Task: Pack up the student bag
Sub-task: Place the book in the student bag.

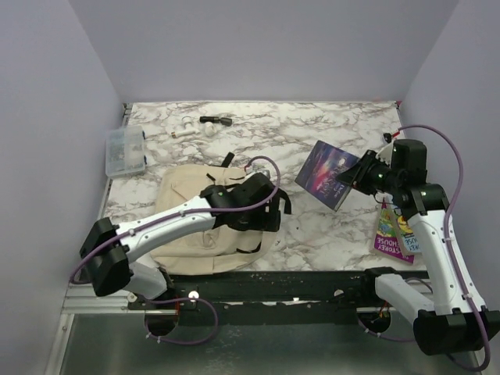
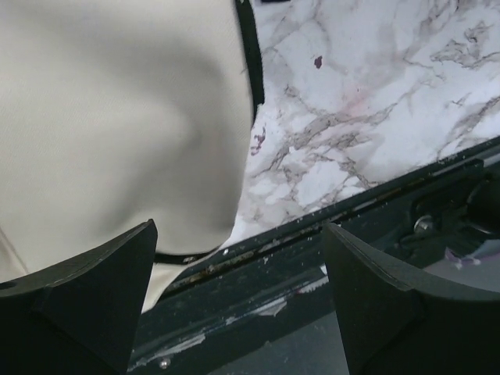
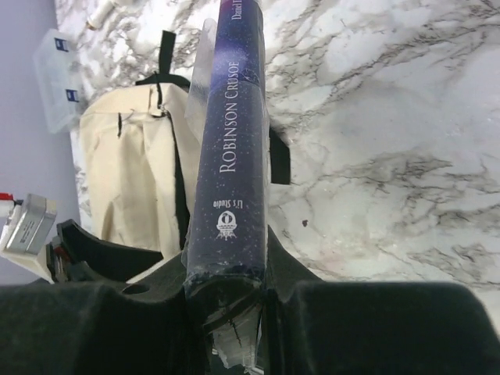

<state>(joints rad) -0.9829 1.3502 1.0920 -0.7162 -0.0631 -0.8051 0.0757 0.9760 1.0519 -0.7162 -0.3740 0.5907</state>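
The marble worktop (image 1: 312,133) carries the beige bag (image 1: 178,195), lying flat at about 8 o'clock. A dark book (image 1: 326,173) is at 3 o'clock, one end pinched in the right pincer (image 1: 353,178). The left pincer (image 2: 238,228) hangs spread over the bag's 4 o'clock corner.

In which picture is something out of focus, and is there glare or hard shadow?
Top external view: even light, soft shadows on the marble table, no glare. Left wrist view: the student bag, close to the lens, looks soft and nearly textureless; the marble beyond is sharper. Right wrist view: the spine of the book is sharp enough to read; its clear wrap shows a faint sheen.
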